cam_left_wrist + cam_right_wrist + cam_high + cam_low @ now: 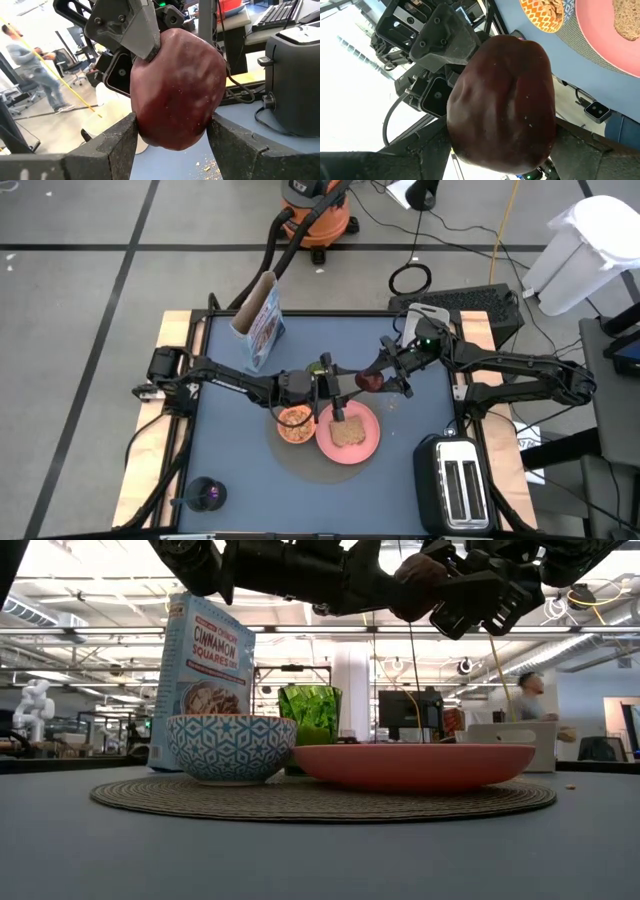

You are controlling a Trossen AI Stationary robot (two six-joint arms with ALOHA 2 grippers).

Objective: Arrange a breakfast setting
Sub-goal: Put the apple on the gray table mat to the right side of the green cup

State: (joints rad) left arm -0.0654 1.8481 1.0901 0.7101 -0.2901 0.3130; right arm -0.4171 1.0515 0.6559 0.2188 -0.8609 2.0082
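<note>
A handover in mid-air is in hand: both grippers meet above the table at the centre of the overhead frame, each with its fingers pressed on the dark-red fruit (pixel 369 381). The left gripper (pixel 352 379) reaches in from the frame's left and the right gripper (pixel 385 376) from the right; each wrist view shows that arm's own two fingers clamped on opposite sides of the fruit (pixel 177 95), with the other gripper's grey fingers gripping it from the far side. Just below them in the overhead frame, the pink plate (pixel 365 444) holds the toast (pixel 347 433), and the orange bowl (pixel 295 423) of cereal touches its left edge on a round mat (pixel 300 455). The cereal box (pixel 262 323) stands at upper left. The next move likely calls for one gripper to let go so the other can carry the fruit to the setting; which one gives way cannot be told. The green cup (pixel 309 713) is plain only in the table-level view, behind bowl and plate; overhead the arms largely cover it. No spoon is clearly visible.
</note>
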